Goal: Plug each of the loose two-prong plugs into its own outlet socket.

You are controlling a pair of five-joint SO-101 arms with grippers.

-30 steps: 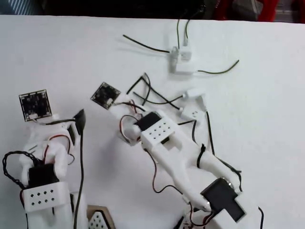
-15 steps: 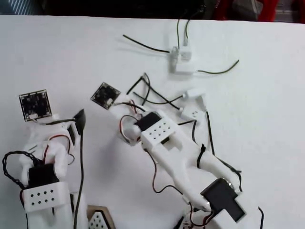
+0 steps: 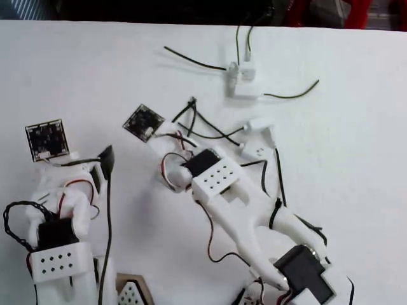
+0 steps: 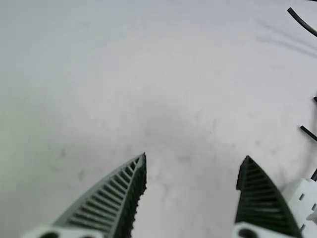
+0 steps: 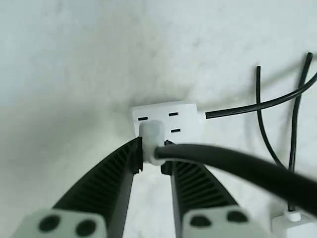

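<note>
Nearest, a white two-prong plug point(image 5: 150, 135) is pinched between the jaws of the right gripper point(image 5: 151, 147) and pressed against a socket of the white outlet block point(image 5: 184, 121), judged not fully seated. The left gripper point(image 4: 194, 159) is held spread, empty, above the table point(image 4: 99, 74). Farther off, a second outlet block point(image 3: 245, 90) appears already plugged, so this insertion is judged pending.

White tabletop point(image 3: 76, 70), matte, faint grey smudges. Past its far edge, dark background: red object point(image 3: 356, 13) far right, blue-striped item point(image 3: 28, 7) far left. Brown-rimmed piece point(image 3: 130, 291) at near edge, left of centre.
</note>
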